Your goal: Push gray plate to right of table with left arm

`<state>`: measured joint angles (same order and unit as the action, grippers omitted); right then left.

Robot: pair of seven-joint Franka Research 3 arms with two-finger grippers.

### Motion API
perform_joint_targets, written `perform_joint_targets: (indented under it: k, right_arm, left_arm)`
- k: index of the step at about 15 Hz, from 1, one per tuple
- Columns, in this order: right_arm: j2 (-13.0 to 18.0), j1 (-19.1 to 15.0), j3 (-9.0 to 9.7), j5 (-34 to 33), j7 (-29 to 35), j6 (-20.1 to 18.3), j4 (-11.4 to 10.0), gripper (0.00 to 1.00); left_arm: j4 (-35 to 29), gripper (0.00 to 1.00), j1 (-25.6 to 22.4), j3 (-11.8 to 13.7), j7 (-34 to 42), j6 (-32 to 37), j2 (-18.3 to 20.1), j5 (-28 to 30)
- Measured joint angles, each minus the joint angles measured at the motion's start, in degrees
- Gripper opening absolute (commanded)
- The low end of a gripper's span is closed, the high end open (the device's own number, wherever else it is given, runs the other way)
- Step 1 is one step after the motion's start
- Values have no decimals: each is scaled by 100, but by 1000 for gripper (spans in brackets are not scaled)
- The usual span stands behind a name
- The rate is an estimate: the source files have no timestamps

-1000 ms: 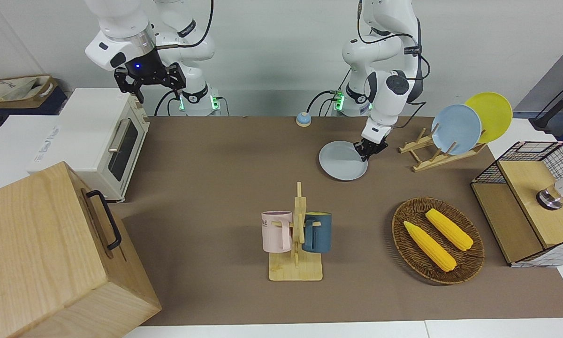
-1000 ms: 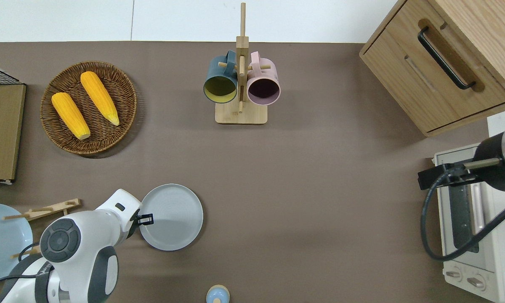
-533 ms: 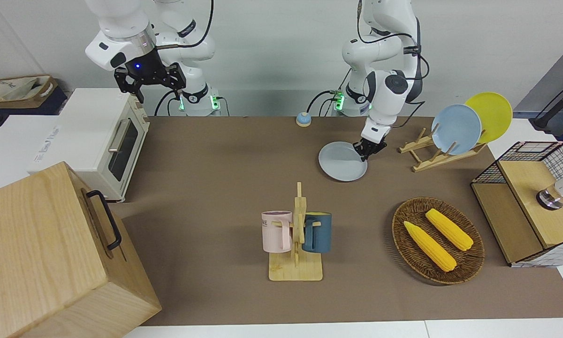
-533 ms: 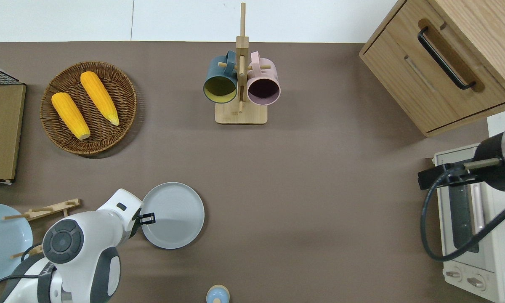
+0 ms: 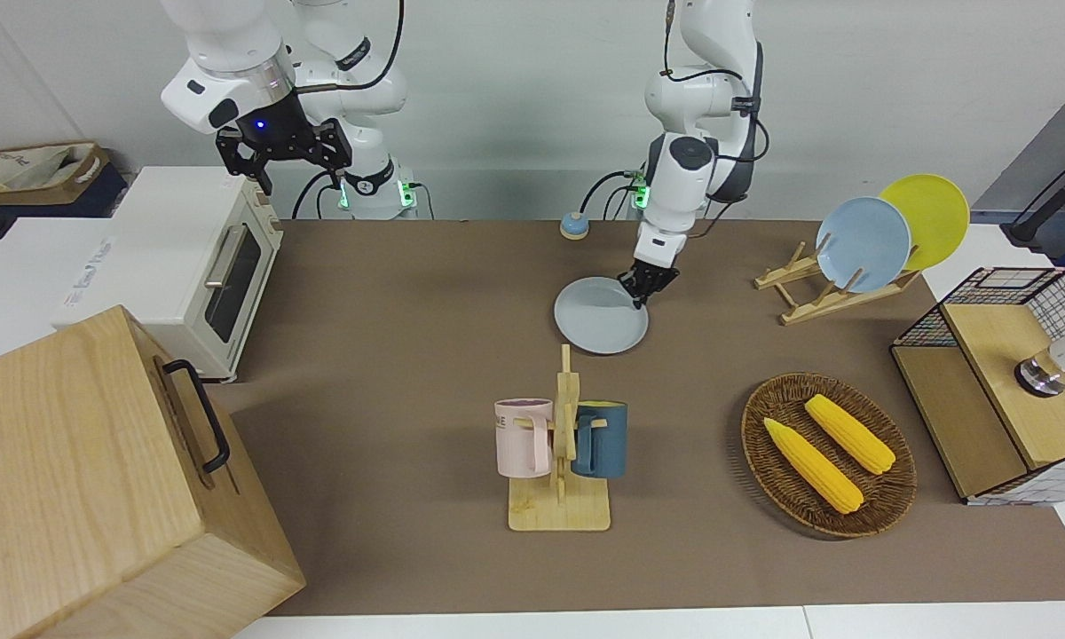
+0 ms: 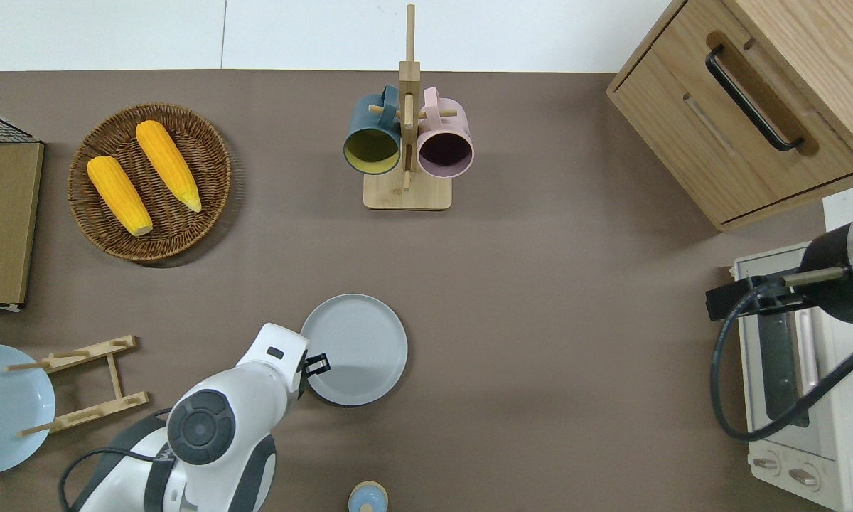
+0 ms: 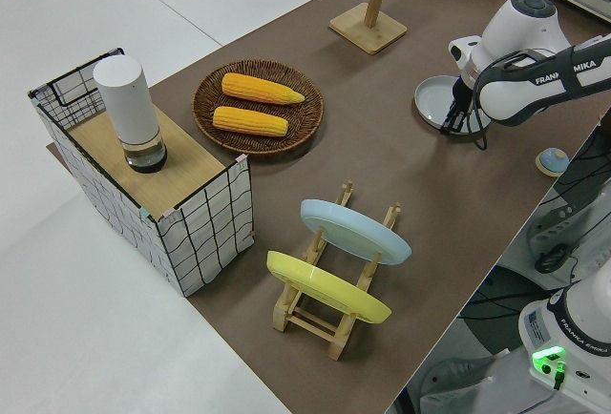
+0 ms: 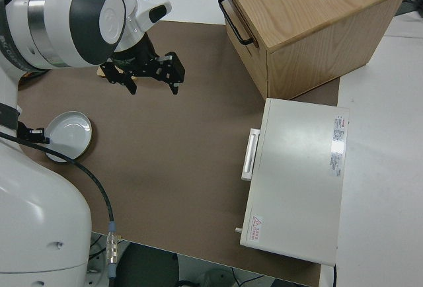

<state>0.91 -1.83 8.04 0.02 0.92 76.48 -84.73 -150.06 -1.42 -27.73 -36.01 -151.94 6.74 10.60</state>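
Round, smooth gray plate (image 6: 356, 347) on matte table (image 6: 540, 320), left gripper (image 6: 318, 364) at rim — jaw state unclear

My own left arm (image 7: 535, 90) carries the words "FRANKA EMIKA" in black along its white forearm casing, and the same name stands on a white arm base (image 7: 573, 333) at the lower edge of the left side view. The toaster oven (image 8: 297, 178) bears a small red warning triangle, its fine print too small to read.
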Motion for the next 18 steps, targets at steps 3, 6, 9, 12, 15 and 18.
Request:
perform_joint_targets:
  k: [3,6,9,12,15,18]
  right_arm:
    - [0,0,0,0,0,0,0,983]
    - [0,0,0,0,0,0,0,983]
    - [0,0,0,0,0,0,0,983]
    - [0,0,0,0,0,0,0,983]
    - [0,0,0,0,0,0,0,983]
    - [0,0,0,0,0,0,0,983]
  left_arm:
    - [278,0,473,-27,-848,-45,-289,-99]
    - [650,0,885,-29,-2175,-50,-651,-936]
    - [1022,0,1149,-36,-3706,-26,-999,-2203]
    - [1447,0,1495,-38,-4620,52,-1367,-2685]
    - [2075,0,1908,-26,-5164,482,-1798,-2769]
    - [2482,0,2126,-18,-5409,733,-2085,-2861]
